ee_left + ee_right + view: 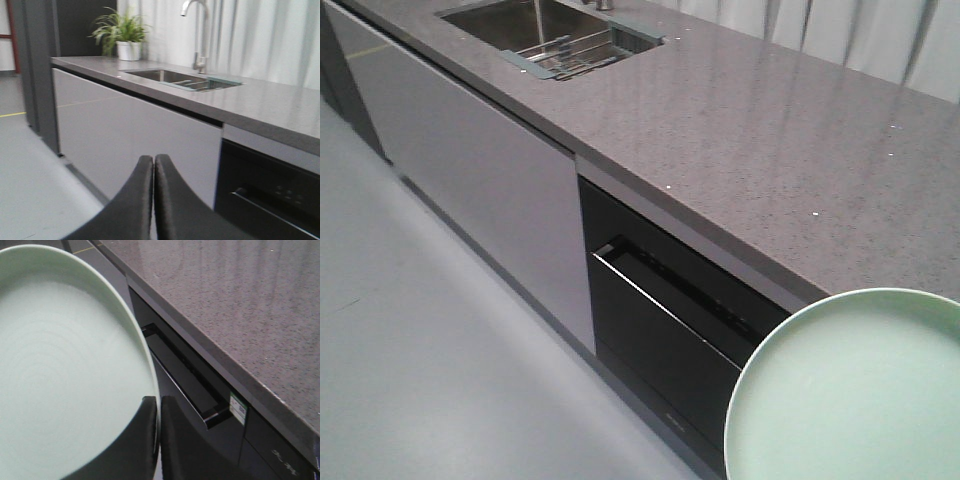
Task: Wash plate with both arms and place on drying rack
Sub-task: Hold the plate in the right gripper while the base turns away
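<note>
The pale mint-green plate [860,395] fills the lower right of the front view, held in the air in front of the dark dishwasher. In the right wrist view the plate [65,365] takes up the left half, and my right gripper [158,405] is shut on its rim, one black finger on each face. My left gripper [153,162] is shut with nothing between its fingers, facing the cabinet fronts. The drying rack [582,52] of steel wire bars spans the right end of the sink at the far left of the counter; the left wrist view shows the drying rack [207,83] as well.
A long grey speckled counter [750,150] runs over white cabinet doors [485,180] and a black dishwasher [665,330] with its door shut. A steel sink [160,75] has a tall faucet [200,35]. A potted plant [125,37] stands at the counter's far end.
</note>
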{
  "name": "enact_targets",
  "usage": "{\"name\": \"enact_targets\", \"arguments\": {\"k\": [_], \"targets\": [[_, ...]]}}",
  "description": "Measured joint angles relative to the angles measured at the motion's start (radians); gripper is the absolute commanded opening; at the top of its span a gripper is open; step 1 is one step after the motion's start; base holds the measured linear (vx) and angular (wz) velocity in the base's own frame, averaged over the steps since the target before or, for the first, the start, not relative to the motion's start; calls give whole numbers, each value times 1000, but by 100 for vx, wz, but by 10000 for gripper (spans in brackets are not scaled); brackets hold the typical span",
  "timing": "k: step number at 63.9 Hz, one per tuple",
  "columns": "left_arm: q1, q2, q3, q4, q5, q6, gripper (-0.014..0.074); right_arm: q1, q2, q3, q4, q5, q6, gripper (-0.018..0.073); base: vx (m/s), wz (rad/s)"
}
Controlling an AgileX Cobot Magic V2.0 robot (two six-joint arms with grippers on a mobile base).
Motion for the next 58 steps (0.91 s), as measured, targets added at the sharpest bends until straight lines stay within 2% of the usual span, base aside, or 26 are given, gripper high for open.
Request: {"name": "enact_targets", "arguments": {"k": [58], "targets": [[0,0,0,0,0,0,-6,0,0,0,0,0,0,-2,-5,46]]}}
